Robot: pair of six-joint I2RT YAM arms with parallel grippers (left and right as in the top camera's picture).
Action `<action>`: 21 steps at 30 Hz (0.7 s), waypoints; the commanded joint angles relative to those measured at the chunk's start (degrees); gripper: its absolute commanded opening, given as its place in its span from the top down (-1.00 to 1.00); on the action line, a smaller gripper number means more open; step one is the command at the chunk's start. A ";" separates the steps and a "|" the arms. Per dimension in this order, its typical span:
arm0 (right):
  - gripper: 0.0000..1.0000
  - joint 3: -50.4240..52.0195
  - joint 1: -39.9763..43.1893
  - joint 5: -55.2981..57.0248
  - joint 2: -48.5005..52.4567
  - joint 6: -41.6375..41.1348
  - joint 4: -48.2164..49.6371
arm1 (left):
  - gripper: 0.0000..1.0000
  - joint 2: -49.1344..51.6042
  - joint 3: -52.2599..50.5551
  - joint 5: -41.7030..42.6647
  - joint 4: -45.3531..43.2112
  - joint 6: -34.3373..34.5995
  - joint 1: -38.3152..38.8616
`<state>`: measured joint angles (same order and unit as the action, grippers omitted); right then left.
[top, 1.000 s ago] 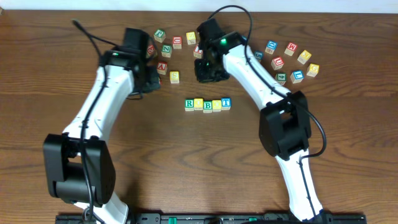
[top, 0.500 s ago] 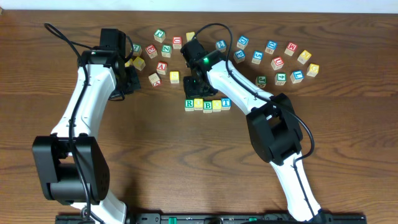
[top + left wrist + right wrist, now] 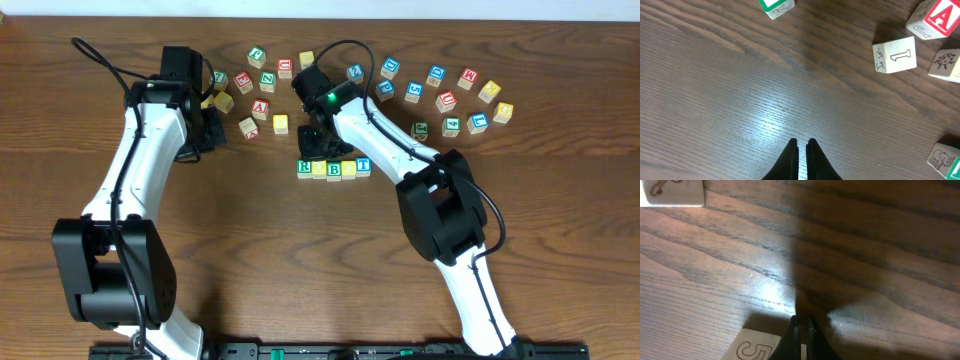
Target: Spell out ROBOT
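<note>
Just behind the row [image 3: 334,168] at mid-desk [image 3: 300,260], my right pincer [image 3: 320,146] hangs low, pressed together and pinching nothing. Five blocks stand touching there: R block [image 3: 305,166], yellow block [image 3: 319,168], B block [image 3: 334,169], second yellow block [image 3: 349,168], T block [image 3: 363,165]. From above I cannot read whether the yellow two show an O. My wrist view catches a 5 face [image 3: 757,349] right at the tips; I judge it belongs to the row.

The word looks laid or nearly so, and the step in hand seems a last nudge or check. To do it well I should press lightly and square on one block only, then rise straight up before swinging off, lest my arm sweep the line askew.

My left pincer [image 3: 205,130], likewise pressed together and empty, hovers over bare wood at left, a 1 block [image 3: 895,55] near it.

Spare blocks [image 3: 440,100] crowd an arc behind the row, close to the far edge, so room there is tight. Wide bare desk lies on the near side of the row, the safer way out.
</note>
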<state>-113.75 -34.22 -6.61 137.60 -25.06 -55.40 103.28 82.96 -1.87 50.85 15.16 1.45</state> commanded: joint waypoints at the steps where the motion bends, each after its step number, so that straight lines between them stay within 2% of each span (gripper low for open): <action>1: 0.98 0.37 -0.39 0.22 -2.12 -0.70 -0.63 | 0.85 -0.74 0.63 -0.74 0.39 -0.50 -0.09; 8: 0.98 0.37 -0.37 0.26 -2.10 -0.66 -1.14 | 0.85 -0.74 0.63 -0.74 0.35 -0.50 -0.09; 15: 0.95 0.04 0.04 -0.26 -2.12 0.92 2.49 | 0.85 -0.74 0.63 -0.74 0.35 -0.50 -0.09; 18: 0.83 -0.90 0.26 -4.61 -2.12 5.97 5.38 | 0.85 -0.74 0.63 -0.74 0.33 -0.50 -0.09; 21: 0.80 -0.96 0.31 -5.68 -2.12 6.23 6.56 | 0.85 -0.74 0.63 -0.74 0.33 -0.50 -0.09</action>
<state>-113.78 -34.09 -9.37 137.60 -21.71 -49.41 103.28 82.96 -1.87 50.98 15.14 1.45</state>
